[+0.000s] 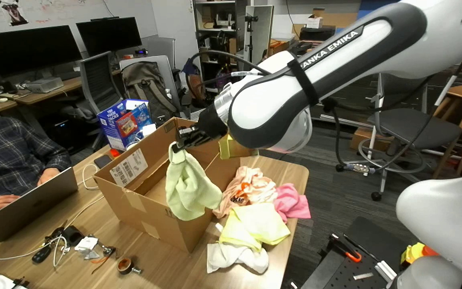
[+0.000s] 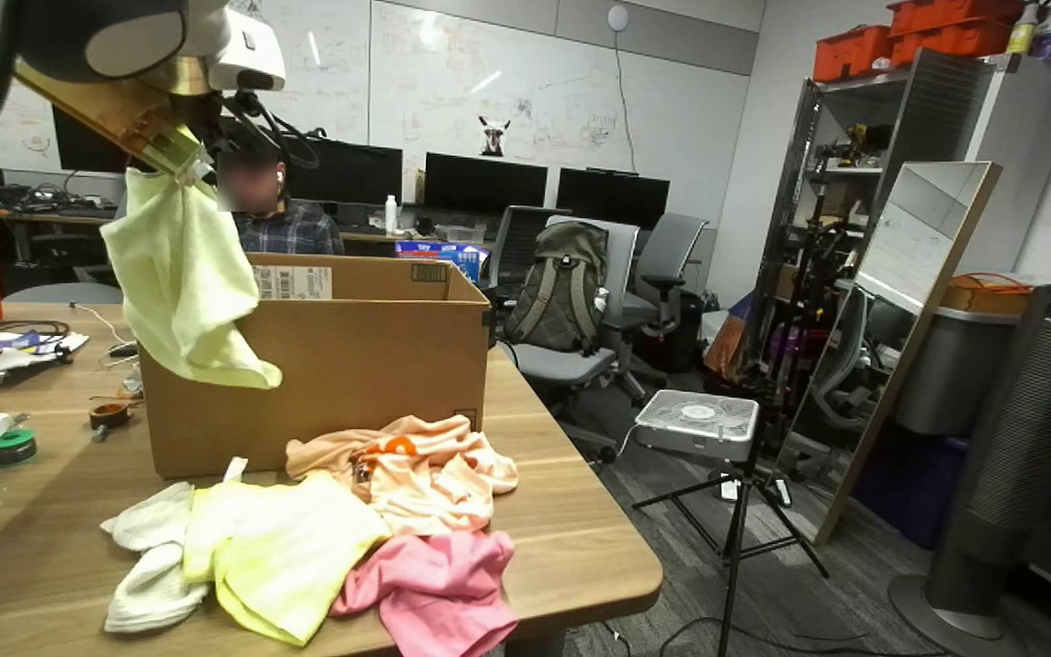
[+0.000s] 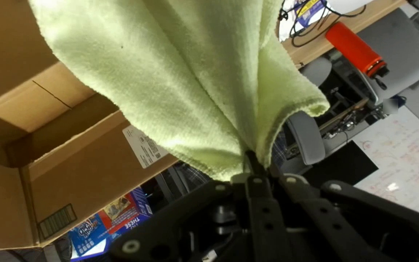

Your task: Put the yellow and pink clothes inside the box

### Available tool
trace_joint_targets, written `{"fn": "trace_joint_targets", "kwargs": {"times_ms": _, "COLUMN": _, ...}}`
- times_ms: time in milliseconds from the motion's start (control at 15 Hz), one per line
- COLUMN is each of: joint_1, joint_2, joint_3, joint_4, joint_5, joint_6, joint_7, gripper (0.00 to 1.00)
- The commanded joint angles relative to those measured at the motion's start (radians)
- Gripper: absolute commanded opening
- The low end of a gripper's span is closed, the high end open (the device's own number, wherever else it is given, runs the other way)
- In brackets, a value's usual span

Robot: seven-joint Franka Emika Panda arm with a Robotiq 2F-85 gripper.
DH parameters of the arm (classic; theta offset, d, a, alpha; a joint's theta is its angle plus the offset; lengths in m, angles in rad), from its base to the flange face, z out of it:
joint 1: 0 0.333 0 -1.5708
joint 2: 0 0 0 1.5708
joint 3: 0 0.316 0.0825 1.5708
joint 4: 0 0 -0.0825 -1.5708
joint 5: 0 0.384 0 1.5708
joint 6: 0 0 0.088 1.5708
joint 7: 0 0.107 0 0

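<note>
Hand [image 1: 178, 147] is closed on a pale green cloth [image 1: 191, 186] whose hanging folds hide part of the box [image 1: 150, 214].

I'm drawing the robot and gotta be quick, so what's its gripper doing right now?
Gripper: closed, holding the pale yellow-green cloth, which hangs down from it.

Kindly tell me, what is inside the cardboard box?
Seen in the cardboard box: part of its bare bottom and inner walls, one bearing a white label. The yellow-green cloth hides another part, so I cannot say what lies behind it.
</note>
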Motion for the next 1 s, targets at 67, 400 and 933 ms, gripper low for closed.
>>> {"fn": "trace_joint_targets", "kwargs": {"times_ms": 67, "joint_1": -0.136, "joint_2": 0.079, "joint_3": 0.178, "joint_4": -0.019, "joint_5": 0.002, "joint_6": 0.014, "joint_7": 0.052, "gripper": 0.01}}
{"fn": "trace_joint_targets", "kwargs": {"times_ms": 400, "joint_1": -0.187, "joint_2": 0.126, "joint_3": 0.274, "joint_4": -0.008, "joint_5": 0.017, "joint_6": 0.006, "joint_7": 0.119, "gripper": 0.01}}
{"fn": "trace_joint_targets", "kwargs": {"times_ms": 933, "joint_1": -0.225, "joint_2": 0.080, "joint_3": 0.422, "joint_4": 0.074, "joint_5": 0.028, "joint_6": 0.074, "joint_7": 0.291, "gripper": 0.01}}
